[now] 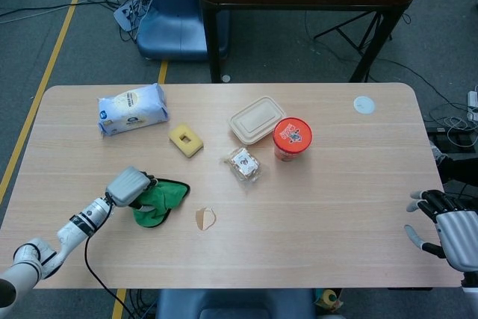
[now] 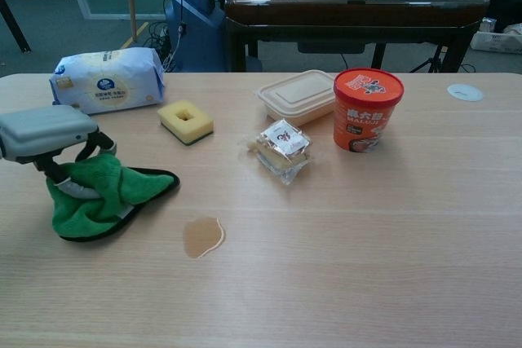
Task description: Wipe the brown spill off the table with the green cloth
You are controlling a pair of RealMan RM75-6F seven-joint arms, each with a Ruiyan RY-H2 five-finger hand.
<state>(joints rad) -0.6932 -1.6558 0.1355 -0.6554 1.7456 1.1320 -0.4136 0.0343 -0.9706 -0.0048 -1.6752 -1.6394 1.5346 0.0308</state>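
Note:
My left hand (image 1: 128, 186) (image 2: 49, 133) grips the green cloth (image 1: 160, 201) (image 2: 102, 193), bunched under its curled fingers on the left part of the table. The cloth's lower edge trails on the wood. The brown spill (image 1: 205, 218) (image 2: 202, 236) is a small puddle just right of the cloth, apart from it. My right hand (image 1: 448, 231) hangs off the table's right edge with fingers spread and nothing in it; only the head view shows it.
A white wipes pack (image 1: 132, 108) (image 2: 106, 79) lies at the back left, a yellow sponge (image 1: 186, 140) (image 2: 186, 121) behind the cloth. A wrapped snack (image 2: 281, 149), a beige lunch box (image 2: 302, 95) and an orange noodle cup (image 2: 367, 109) stand mid-table. A white disc (image 1: 364, 104) sits far right.

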